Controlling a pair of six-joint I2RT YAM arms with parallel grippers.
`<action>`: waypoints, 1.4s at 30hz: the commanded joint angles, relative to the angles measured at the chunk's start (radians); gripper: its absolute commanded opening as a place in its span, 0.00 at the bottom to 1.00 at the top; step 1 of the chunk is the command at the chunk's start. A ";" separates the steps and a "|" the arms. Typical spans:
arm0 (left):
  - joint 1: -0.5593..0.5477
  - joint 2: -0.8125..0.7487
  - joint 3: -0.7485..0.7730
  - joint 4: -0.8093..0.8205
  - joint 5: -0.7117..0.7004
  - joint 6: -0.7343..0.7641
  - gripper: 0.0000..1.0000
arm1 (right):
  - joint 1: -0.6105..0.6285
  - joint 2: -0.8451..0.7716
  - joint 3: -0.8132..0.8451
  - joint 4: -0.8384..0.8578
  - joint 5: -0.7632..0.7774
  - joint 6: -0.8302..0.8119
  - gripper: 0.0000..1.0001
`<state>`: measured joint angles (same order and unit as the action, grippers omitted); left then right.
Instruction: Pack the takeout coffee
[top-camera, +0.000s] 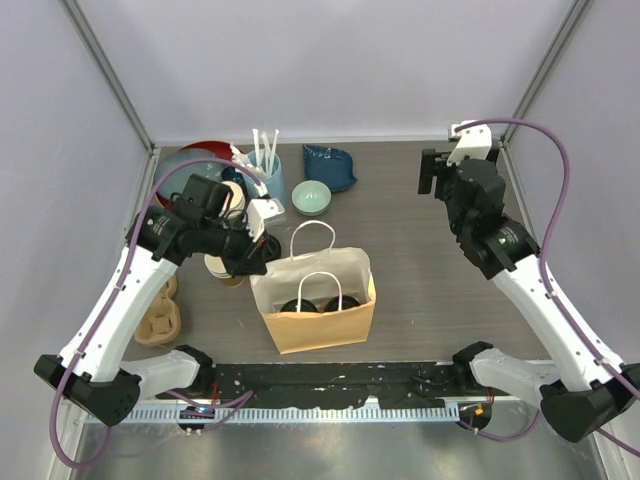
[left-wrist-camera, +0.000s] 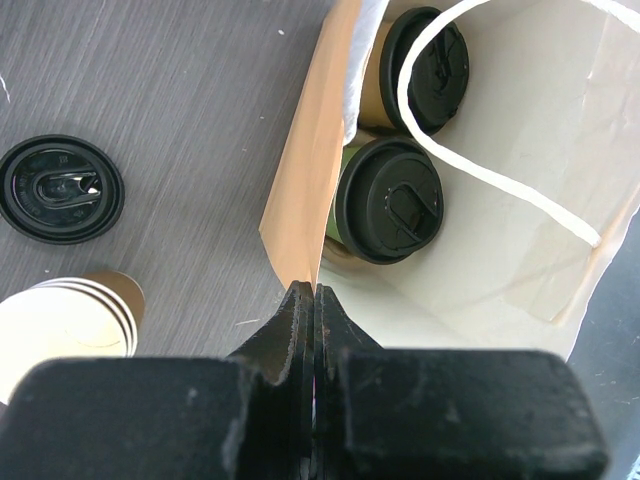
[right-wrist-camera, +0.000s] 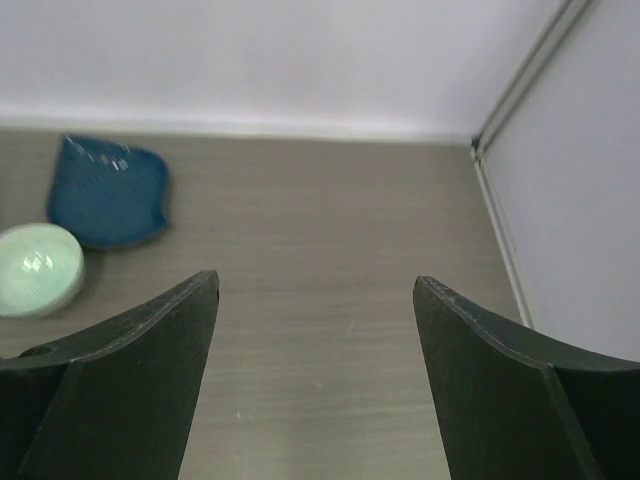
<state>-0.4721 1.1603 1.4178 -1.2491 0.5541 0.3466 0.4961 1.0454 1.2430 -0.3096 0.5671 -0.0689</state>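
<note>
At the left claw's tips: the left claw (left-wrist-camera: 314, 295) has its black fingers pressed together, nipped on the top edge of a brown paper bag (left-wrist-camera: 300, 200) with a white lining and white cord handles, at the bag's nearest corner.
Takeout coffee: both cups stand upright inside the bag, beyond the left claw's tips and to their right. The green-walled paper cup with a round black plastic lid (left-wrist-camera: 390, 200) is the nearer. The brown-walled paper cup with a matching lid (left-wrist-camera: 430, 70) stands just past it.
Writing: each lid carries raised moulding around its sip tab, too small to read. The bag's visible walls are plain brown outside and white inside.
Left of the left claw: a loose round black plastic lid (left-wrist-camera: 60, 190) lies flat on the grey wood-grain table (left-wrist-camera: 180, 90). Nearer, close beside the claw's body, is a stack of lidless brown paper cups with cream rims (left-wrist-camera: 70, 320).
Right claw: the right claw (right-wrist-camera: 315, 285) has its fingers wide apart, gripping nothing, and sits well apart from the bag.
Ahead-left of the right claw: a dark blue leaf-shaped dish (right-wrist-camera: 108, 190), with a pale green round bowl (right-wrist-camera: 38, 268) just beside it on the nearer side.
Edges: the white back wall meets the table straight ahead of the right claw. A metal frame rail (right-wrist-camera: 525, 70) and a side wall close off its right.
Open room: bare table lies between and ahead of the right claw's fingers. Inside the bag, white floor lies open to the right of the cups.
</note>
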 joint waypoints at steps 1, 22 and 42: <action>-0.003 -0.010 0.018 0.045 0.027 -0.009 0.00 | -0.118 0.008 -0.126 0.010 -0.143 0.124 0.84; -0.005 -0.014 0.021 0.060 0.012 0.000 0.02 | -0.258 0.022 -0.306 0.112 -0.334 0.175 0.84; 0.003 -0.068 0.133 0.082 -0.147 -0.093 0.80 | -0.258 0.022 -0.292 0.122 -0.458 0.158 0.84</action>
<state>-0.4740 1.1141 1.4864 -1.2114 0.4652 0.3031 0.2398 1.0733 0.9363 -0.2455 0.1654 0.0956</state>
